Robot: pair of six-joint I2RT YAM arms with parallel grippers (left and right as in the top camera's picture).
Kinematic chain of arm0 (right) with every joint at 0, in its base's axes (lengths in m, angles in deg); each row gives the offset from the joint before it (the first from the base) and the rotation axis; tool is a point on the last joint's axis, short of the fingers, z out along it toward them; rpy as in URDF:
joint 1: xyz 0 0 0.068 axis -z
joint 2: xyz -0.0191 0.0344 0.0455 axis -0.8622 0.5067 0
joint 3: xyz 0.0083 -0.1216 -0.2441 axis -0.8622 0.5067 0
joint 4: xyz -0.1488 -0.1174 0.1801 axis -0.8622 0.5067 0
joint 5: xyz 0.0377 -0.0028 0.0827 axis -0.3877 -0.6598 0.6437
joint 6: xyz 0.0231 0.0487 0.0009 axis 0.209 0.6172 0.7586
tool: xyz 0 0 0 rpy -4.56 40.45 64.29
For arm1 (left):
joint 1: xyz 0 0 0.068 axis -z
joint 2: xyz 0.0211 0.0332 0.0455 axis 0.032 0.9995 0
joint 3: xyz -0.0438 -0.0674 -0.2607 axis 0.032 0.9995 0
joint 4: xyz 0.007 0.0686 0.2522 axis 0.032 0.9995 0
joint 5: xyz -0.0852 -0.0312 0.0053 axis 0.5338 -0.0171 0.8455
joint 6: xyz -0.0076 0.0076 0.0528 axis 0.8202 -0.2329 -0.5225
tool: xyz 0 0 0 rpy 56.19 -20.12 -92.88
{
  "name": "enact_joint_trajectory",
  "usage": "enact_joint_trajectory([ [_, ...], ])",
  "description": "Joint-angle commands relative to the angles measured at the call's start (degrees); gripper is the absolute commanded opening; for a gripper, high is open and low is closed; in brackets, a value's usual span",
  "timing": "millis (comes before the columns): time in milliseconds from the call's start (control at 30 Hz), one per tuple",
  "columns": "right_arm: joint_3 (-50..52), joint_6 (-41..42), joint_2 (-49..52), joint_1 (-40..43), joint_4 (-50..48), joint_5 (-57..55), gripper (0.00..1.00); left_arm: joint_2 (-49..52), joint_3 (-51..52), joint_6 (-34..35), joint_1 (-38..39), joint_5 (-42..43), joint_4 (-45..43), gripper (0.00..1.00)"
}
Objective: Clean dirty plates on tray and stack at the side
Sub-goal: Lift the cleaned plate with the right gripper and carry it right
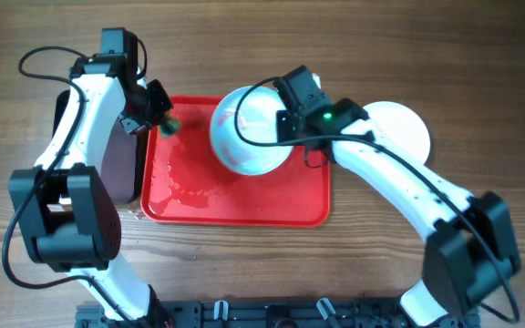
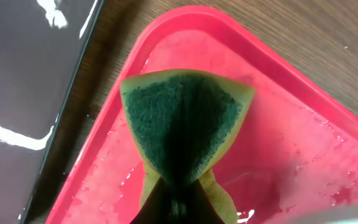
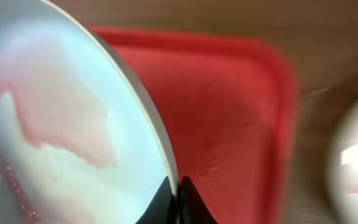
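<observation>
I think I am at the washing step. My right fingers (image 3: pixel 192 210) are shut tight on the rim of a pale plate (image 1: pixel 244 137), one finger on each side of its edge. The plate seems to be lifted over the far end of the red tray (image 1: pixel 244 208), and it sticks out a little past the tray's far rim. I see no other plate on the tray, only wet spots.

The plate shows pink-red smears from above. Up close the smears are pink and dark red.

My left fingers (image 2: pixel 176 210) are squeezing a green sponge (image 2: pixel 182 124), folded between them. It hangs over the tray's far left corner, beside the black tray (image 2: pixel 23 81) and well apart from the plate.

Once the plate is clean, the next move is to carry it to my right, off the tray, to the white stack (image 1: pixel 404 128) on the tabletop (image 1: pixel 481 73). I would set it down flat and centred on the stack before letting go, because a rim grip like this can let a wet plate slip or swing. The pink is dirt, so the sponge has to come over first.
</observation>
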Motion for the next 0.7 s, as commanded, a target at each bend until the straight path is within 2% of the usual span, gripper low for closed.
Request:
enact_joint_trajectory([
  [0, -0.13, -7.41, -2.38, -0.66, 1.22, -16.26, 0.04, -0.55, 3.41, -1.14, 0.63, -0.55, -1.14, 0.04],
  [133, -0.13, -8.59, -2.38, -3.91, 1.33, -26.1, 0.04, -0.55, 5.77, -1.14, 1.31, -0.33, -1.68, 0.04],
  [300, -0.13, -13.09, -2.38, -11.08, 1.05, -40.74, 0.04, -0.55, 5.99, -1.16, 3.02, -0.31, -1.77, 0.04],
  [533, -0.13, -14.56, -2.38, -22.25, 0.35, -62.31, 0.04, -0.55, 5.99, -1.16, 5.18, -0.33, -3.87, 0.04],
  [667, -0.13, -14.56, -2.38, -24.98, -0.07, -68.78, 0.04, -0.55, 5.99, -1.16, 5.16, -0.35, -3.87, 0.04],
])
